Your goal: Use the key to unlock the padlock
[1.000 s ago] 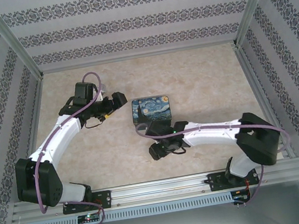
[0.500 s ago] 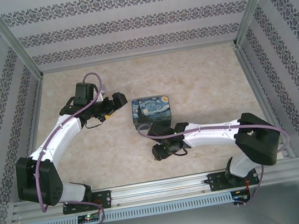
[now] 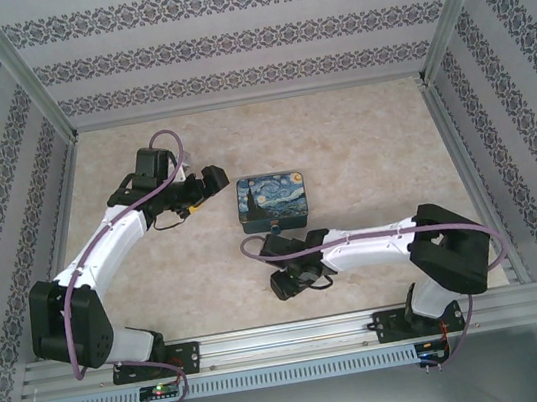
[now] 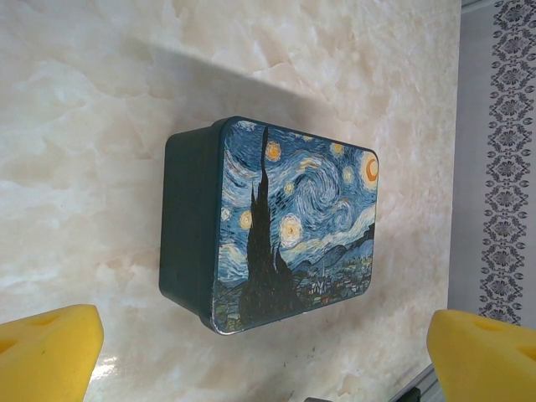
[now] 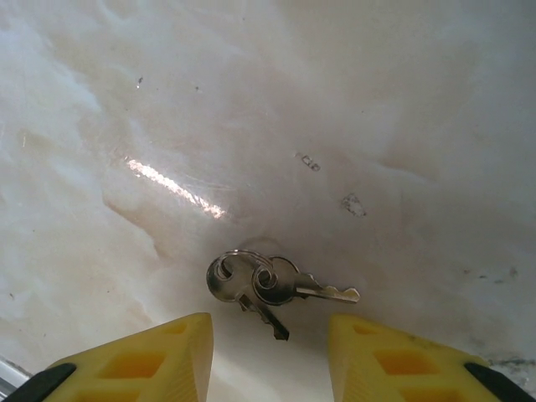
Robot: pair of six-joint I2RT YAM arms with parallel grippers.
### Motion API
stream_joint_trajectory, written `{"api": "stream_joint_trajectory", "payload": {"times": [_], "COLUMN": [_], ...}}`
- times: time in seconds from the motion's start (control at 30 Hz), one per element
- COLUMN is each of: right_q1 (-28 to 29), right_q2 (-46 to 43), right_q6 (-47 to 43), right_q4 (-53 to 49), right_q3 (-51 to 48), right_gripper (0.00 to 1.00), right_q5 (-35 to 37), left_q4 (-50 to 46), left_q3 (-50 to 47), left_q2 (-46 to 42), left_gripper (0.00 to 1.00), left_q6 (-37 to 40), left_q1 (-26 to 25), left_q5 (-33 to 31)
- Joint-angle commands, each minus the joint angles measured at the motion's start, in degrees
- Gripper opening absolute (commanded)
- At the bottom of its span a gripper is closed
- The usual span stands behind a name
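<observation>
Two small silvery keys on one ring lie flat on the marble tabletop. My right gripper hovers low over them, open, its yellow fingertips standing either side of the keys without touching them. In the top view the right gripper points down at the table, near of the box. My left gripper is wide open and holds nothing, just left of the painted box; its yellow pads frame the bottom corners of the left wrist view. The padlock hangs at the front of the box.
A tin box with a Starry Night print stands mid-table between the two grippers. Patterned walls and metal frame posts enclose the table. A metal rail runs along the near edge.
The right gripper has shifted a little toward the near edge and its jaws have narrowed somewhat. The left arm has stayed still.
</observation>
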Motion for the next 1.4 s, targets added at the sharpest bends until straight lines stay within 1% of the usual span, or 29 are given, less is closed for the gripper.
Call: {"api": "stream_joint_trajectory", "payload": {"times": [0.0, 0.37, 0.73, 0.9, 0.97, 1.1, 1.23, 1.37], "right_q1": [0.53, -0.95, -1.83, -1.76, -1.50, -0.79, -0.95, -0.94], "right_q2": [1.80, 6.55, 6.78, 6.44, 5.67, 4.72, 5.10, 4.89], "right_q6": [0.98, -1.08, -0.47, 0.39, 0.72, -2.67, -3.50, -1.57], "right_q4": [0.60, 0.78, 1.35, 0.98, 0.81, -1.13, -3.28, -2.96], "right_q3": [1.06, 6.54, 10.33, 10.29, 9.82, 9.58, 9.72, 8.52], "right_gripper": [0.41, 0.42, 0.42, 0.42, 0.44, 0.48, 0.47, 0.44], "right_q5": [-0.18, -1.89, -3.71, -2.92, -1.86, 0.21, 0.98, 2.10], "left_q4": [1.84, 1.93, 2.11, 2.11, 1.94, 1.67, 1.32, 1.35], "left_q3": [-0.57, -0.80, -0.74, -0.70, -0.76, -0.83, -0.73, -0.83], "left_q2": [0.79, 0.81, 1.42, 1.59, 1.47, 1.67, 1.79, 1.85], "left_gripper": [0.99, 0.99, 0.99, 1.00, 0.99, 0.99, 0.99, 0.99], "left_q6": [-0.14, 0.27, 0.73, 0.58, 0.47, 0.50, 0.56, 0.56], "left_q1": [0.62, 0.63, 0.82, 1.29, 1.66, 2.51, 3.17, 3.36], "left_q5": [0.82, 0.74, 1.00, 0.77, 0.23, 0.56, 0.75, 0.91]}}
